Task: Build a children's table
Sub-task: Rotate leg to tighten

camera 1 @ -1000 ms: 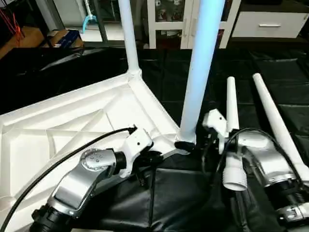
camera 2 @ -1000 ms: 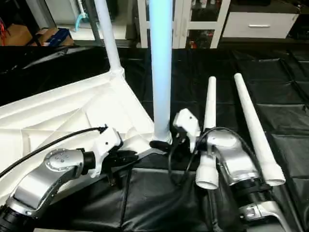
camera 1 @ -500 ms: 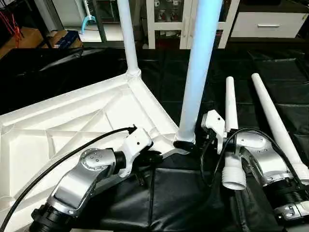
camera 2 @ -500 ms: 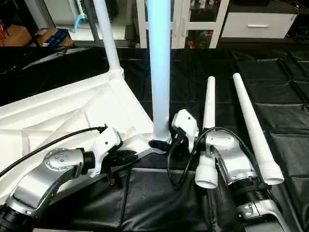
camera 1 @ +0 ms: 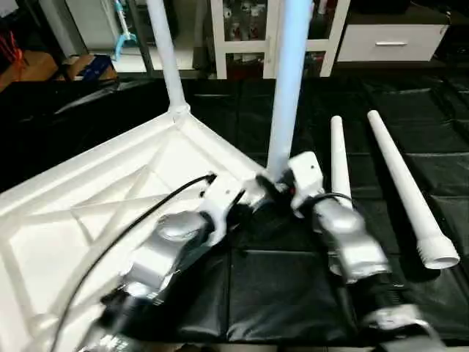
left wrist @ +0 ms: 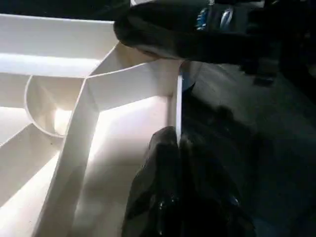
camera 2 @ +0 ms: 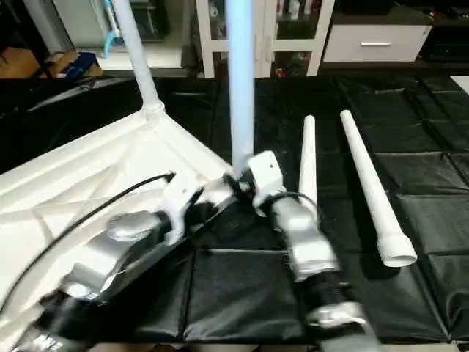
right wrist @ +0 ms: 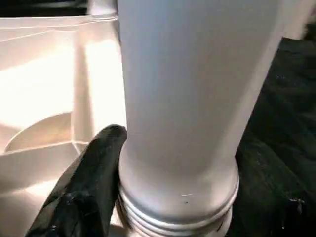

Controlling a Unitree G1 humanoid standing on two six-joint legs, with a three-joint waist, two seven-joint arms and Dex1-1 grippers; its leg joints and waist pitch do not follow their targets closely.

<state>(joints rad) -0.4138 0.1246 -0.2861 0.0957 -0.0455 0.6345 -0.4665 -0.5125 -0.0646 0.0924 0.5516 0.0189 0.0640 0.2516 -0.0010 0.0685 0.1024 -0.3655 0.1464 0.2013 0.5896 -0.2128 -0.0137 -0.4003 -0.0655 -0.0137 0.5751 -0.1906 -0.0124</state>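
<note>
My right gripper has its jaws spread around the base of the upright leg, one black finger pressed to the smooth white tube just above its ringed collar; I read that as a wide hold on the leg. My left gripper is pinched shut on the thin rim wall of the tabletop, one finger on each side of it.

I judge this the seating of the second leg: one leg stands at the far corner, this one at the near corner. The next move calls for a firm push or twist down into the round socket while my left keeps the top from sliding, then a release and a reach for a spare.

The tabletop lies underside up on black quilted sheeting, hard glossy plastic with raised diagonal ribs. Two spare legs lie side by side to my right, long tapered tubes, wide ends toward me.
</note>
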